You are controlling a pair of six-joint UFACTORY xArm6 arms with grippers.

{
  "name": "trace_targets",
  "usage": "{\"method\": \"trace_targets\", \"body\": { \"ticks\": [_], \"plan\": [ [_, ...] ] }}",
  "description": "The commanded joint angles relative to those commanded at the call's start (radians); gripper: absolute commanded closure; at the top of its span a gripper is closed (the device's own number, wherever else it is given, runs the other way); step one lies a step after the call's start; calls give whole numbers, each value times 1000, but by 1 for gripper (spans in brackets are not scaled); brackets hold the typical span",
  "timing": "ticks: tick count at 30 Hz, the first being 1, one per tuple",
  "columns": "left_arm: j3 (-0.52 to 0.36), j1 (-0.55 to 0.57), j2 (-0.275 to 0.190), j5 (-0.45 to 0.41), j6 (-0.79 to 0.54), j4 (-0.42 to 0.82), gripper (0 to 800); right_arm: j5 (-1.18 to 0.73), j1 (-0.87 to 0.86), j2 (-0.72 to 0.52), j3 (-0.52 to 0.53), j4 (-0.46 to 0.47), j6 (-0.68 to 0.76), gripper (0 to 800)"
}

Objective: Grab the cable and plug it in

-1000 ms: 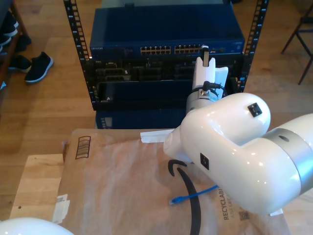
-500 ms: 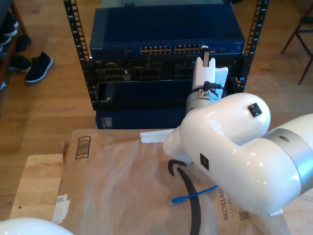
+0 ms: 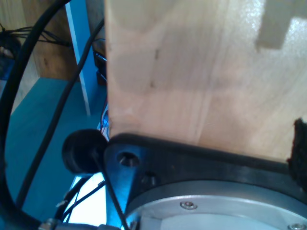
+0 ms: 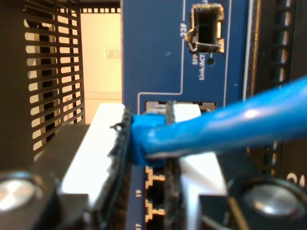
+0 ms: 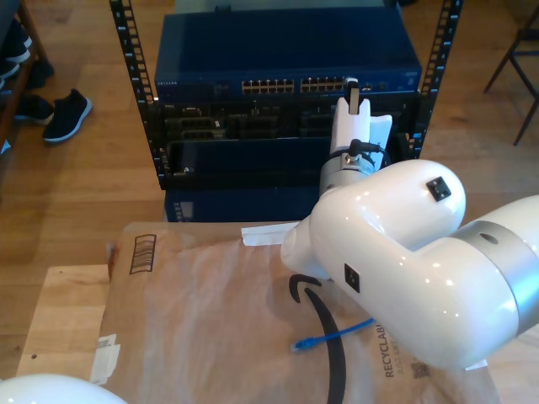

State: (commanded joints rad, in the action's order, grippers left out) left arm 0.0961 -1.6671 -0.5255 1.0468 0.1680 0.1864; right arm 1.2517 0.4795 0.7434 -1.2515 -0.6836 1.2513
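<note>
The cable (image 4: 240, 122) is thin and bright blue. Its plug end (image 4: 146, 129) is pinched between the white fingers (image 4: 103, 139) of my second gripper (image 4: 148, 143), which is shut on it. The plug's tip sits at a port (image 4: 178, 105) on the blue switch face (image 4: 158, 57); how deep it sits cannot be told. In the exterior view my second gripper (image 5: 354, 91) reaches up to the right-hand port block of the switch (image 5: 286, 63). The cable's other end (image 5: 330, 336) lies loose on brown paper (image 5: 210, 311), partly hidden under the big white arm (image 5: 396, 252).
The switch sits in a black rack (image 5: 126, 76) on a wooden floor. Shoes (image 5: 63, 114) lie at the exterior view's left and a chair leg (image 5: 522, 63) at its right. Another arm's white shell (image 5: 42, 391) shows at the lower left. A pale wood board (image 3: 201, 72) and black cables (image 3: 19, 96) are close in the first wrist view.
</note>
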Motion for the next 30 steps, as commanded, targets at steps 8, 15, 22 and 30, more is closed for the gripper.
{"method": "trace_targets", "body": {
  "ticks": [8,15,22,30],
  "plan": [
    [0,0,0,0,0,0,0,0,0,9,-5,3,0,800],
    [0,0,0,0,0,0,0,0,-2,21,-28,3,0,800],
    [0,0,0,0,0,0,0,0,-2,21,-26,3,0,800],
    [0,0,0,0,0,0,0,0,-3,18,-23,6,6,800]
  ]
}}
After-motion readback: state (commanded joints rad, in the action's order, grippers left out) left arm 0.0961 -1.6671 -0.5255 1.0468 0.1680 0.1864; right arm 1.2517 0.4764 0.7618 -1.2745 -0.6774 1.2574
